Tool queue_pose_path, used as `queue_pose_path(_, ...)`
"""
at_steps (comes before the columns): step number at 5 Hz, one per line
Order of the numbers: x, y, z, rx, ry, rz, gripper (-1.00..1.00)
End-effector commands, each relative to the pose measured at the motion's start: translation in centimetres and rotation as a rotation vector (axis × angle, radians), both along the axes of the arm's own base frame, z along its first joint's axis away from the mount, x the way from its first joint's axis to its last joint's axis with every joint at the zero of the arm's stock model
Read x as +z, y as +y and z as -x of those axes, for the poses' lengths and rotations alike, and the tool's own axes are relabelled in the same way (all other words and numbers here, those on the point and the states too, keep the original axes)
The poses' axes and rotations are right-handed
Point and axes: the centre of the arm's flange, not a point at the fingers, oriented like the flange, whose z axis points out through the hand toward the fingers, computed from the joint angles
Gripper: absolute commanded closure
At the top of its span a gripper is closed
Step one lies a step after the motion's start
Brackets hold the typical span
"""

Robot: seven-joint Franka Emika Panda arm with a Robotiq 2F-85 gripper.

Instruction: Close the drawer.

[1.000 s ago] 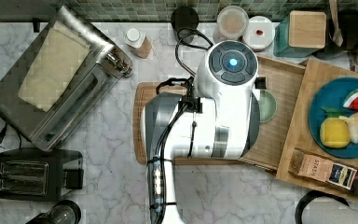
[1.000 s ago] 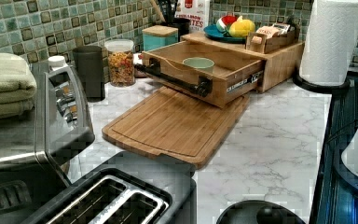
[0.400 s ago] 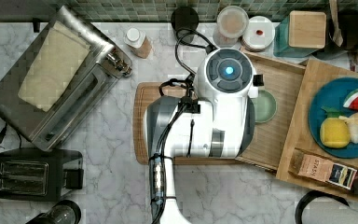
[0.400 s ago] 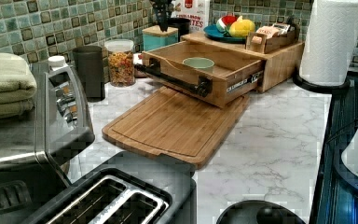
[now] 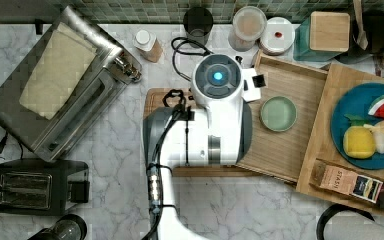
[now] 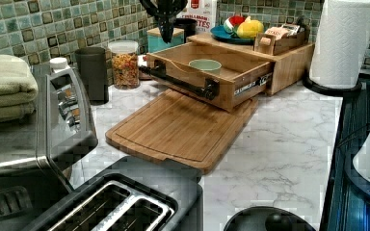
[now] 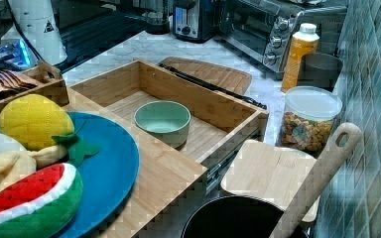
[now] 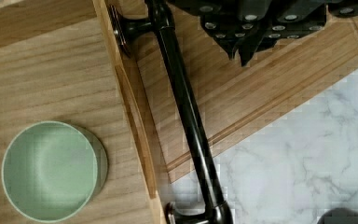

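Currently the drawer [image 6: 207,72] is pulled out over the cutting board [image 6: 178,127], green bowl [image 6: 204,65] inside. Gripper [image 6: 166,30] hangs above the handle's [image 8: 186,107] far end in the left view, holding nothing; finger gap can't be judged. Readable text: "STASH" on the tea box [image 5: 347,182].

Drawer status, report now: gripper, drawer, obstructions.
Gripper above the cutting board, just outside the handle, not touching it. Drawer fully open, green bowl inside. Nothing blocking the drawer's path.
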Motion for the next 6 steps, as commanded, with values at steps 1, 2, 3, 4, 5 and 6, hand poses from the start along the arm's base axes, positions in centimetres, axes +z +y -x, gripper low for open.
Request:
queue_pose_path(1, -0.3, 5.3, -2.3, 0.224, -0.069, 0.029, 1.00)
queue_pose_path(2, -2.6, 4.8, -2.8, 0.309, -0.107, 0.061, 1.00)
queue_pose_path(3, -3.7, 5.4, -3.7, 0.309, -0.110, 0.105, 1.00)
queue_pose_path(4, -5.7, 5.1, -5.0, 0.351, -0.065, 0.101, 1.00)
queue_pose_path(5, -7.7, 4.7, -5.3, 0.377, -0.044, 0.126, 1.00)
queue_pose_path(6, -9.0, 4.5, -5.4, 0.412, 0.006, 0.123, 1.00)
